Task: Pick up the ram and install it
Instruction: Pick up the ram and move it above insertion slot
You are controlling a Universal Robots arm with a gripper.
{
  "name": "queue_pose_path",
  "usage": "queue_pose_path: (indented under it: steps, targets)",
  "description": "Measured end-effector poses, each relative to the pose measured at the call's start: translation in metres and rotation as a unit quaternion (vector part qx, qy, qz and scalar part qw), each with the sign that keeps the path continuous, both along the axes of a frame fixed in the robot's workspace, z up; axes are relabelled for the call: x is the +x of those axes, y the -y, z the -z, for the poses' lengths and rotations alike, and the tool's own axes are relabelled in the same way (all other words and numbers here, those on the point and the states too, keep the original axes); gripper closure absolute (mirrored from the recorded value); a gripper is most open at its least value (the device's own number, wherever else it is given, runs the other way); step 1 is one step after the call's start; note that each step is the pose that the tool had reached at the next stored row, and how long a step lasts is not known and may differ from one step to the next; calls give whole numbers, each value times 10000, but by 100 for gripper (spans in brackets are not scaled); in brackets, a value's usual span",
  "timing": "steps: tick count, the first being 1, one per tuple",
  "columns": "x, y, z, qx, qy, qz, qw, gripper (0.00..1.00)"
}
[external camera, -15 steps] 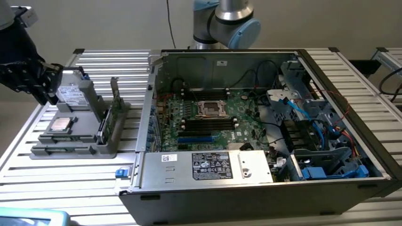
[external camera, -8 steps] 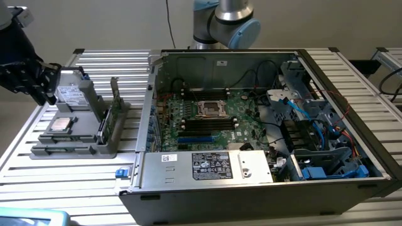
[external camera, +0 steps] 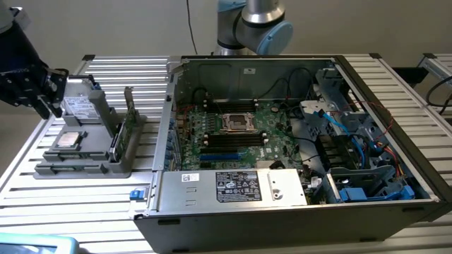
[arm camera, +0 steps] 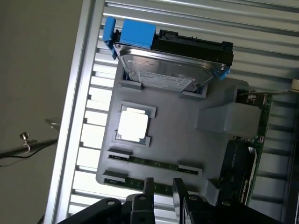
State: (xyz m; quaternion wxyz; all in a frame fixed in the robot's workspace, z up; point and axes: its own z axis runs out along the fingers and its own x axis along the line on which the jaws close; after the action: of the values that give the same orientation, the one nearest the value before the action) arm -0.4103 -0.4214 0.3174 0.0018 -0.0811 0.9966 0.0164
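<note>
- Above the gray holder's (arm camera: pixel 173 116) outer edge, at the exterior view's far left, the tool (arm camera: pixel 163 183) points down.
- Its fingers stand slightly parted, gripping nothing.
- Just beneath them, the ram (arm camera: pixel 128 181) lies in the holder's edge slot, with a second stick (arm camera: pixel 154 162) alongside.
- The holder rests on the slatted surface (external camera: pixel 84 201), beside the open computer case (external camera: pixel 282 132).

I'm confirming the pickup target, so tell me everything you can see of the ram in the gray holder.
The ram is two long, thin green sticks, standing on edge in parallel slots at one end of the gray holder, beside the processor. Small gray tabs grip each stick near its ends. They lie level, side by side and apart. Chips cannot be made out. The open gripper hangs over the outer stick, apparently clear of it.
</note>
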Motion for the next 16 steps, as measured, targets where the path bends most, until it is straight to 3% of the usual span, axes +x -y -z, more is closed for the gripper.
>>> queue_pose_path:
  steps: [4, 8, 12, 16]
  targets:
    - [-1, -1, 2, 1, 1, -361, 9993, 69]
    - [1, 1, 2, -14, 0, -730, 9973, 69]
    - [1, 0, 2, -33, -1, -1089, 9941, 69]
    - [0, 0, 2, -48, -1, -1447, 9895, 69]
